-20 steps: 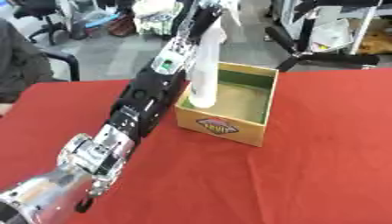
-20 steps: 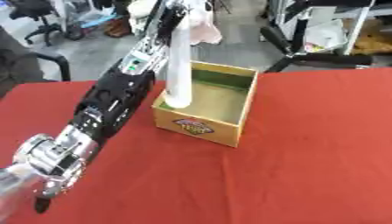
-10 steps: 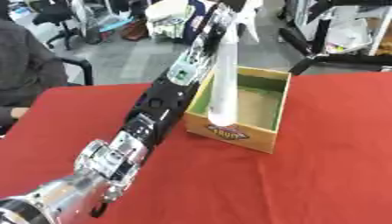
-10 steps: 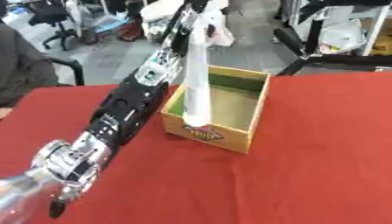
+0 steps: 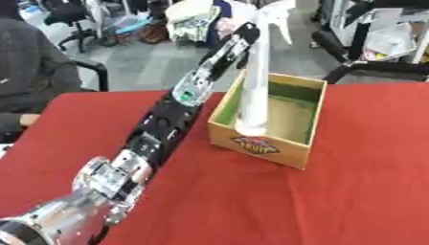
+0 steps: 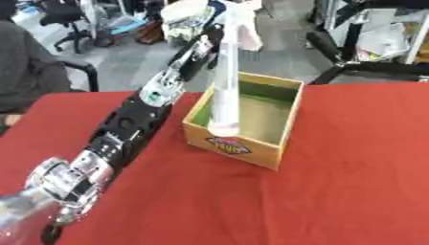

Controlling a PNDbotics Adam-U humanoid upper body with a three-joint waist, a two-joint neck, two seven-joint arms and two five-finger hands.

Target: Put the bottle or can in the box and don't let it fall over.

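A tall white spray bottle (image 5: 254, 86) stands upright over the front left part of an open cardboard box (image 5: 299, 155) with a green inside. Its base is level with the box's front rim, and I cannot tell whether it touches the box floor. My left arm stretches from the lower left up to the bottle. My left hand (image 5: 241, 39) is shut on the bottle just below its spray head. My right hand shows in neither view.
The box sits on a red tablecloth (image 5: 335, 201), with open cloth in front and to the right. A seated person (image 5: 29, 76) is at the far left edge. Chairs and clutter stand on the floor behind the table.
The whole picture has shifted, so the head has moved. Relative to the box, the bottle has gone from its left wall to over its front left part.
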